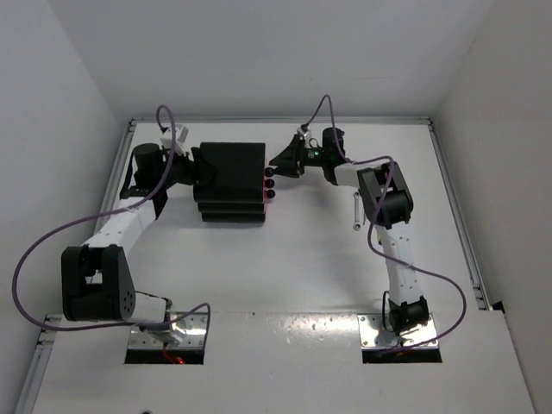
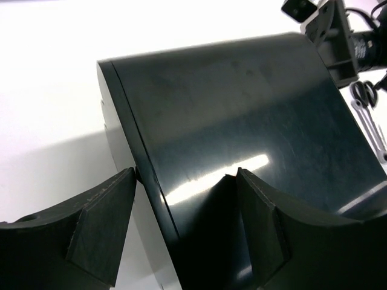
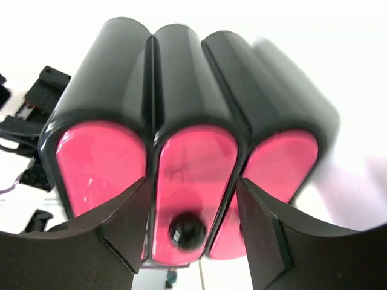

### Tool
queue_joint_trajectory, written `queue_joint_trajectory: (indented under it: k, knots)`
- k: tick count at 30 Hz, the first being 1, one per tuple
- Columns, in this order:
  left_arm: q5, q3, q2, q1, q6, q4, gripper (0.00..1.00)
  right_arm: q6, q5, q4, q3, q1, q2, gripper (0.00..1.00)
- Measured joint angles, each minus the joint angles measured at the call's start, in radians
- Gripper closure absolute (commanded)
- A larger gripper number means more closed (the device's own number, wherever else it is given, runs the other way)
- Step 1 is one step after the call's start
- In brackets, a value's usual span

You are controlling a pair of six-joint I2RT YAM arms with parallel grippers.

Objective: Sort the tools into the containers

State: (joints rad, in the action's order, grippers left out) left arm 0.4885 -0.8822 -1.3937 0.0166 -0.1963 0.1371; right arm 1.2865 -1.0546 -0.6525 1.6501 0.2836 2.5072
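The black three-tier drawer unit (image 1: 231, 183) stands at the table's back middle, its three pink drawers (image 3: 193, 160) all shut. My right gripper (image 1: 281, 163) is open just in front of them, its fingers on either side of the middle drawer's round black knob (image 3: 186, 229) without touching it. My left gripper (image 1: 199, 168) is open at the unit's opposite end, its fingers (image 2: 106, 211) straddling the edge of the glossy black casing (image 2: 242, 115). A thin silver wrench (image 1: 357, 210) lies on the table right of the unit. Black-handled scissors (image 2: 363, 93) and the wrench (image 2: 373, 128) show beyond the unit.
White walls close in the table on three sides, with a raised rail (image 1: 453, 198) along its right edge. Both arms' purple cables (image 1: 52, 241) loop over the table. The right arm's wrist (image 2: 331, 33) shows past the unit's far end.
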Motion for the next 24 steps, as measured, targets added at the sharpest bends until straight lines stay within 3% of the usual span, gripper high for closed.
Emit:
queue_joint_trajectory:
  k: [6,10,18,24]
  knots:
    - [0.036,0.010,0.031,0.047,-0.003,-0.050,0.22,-0.011,-0.012,-0.002,-0.147,-0.088,-0.144,0.40]
    - [0.060,-0.068,0.021,0.084,0.032,-0.193,0.20,-0.020,-0.032,-0.018,-0.217,-0.185,-0.254,0.40]
    - [-0.060,-0.213,0.087,0.069,0.152,-0.418,0.21,-0.112,-0.072,0.016,-0.435,-0.224,-0.408,0.40]
    - [-0.083,-0.255,0.222,-0.029,0.255,-0.511,0.41,-0.208,-0.097,0.101,-0.573,-0.188,-0.430,0.40]
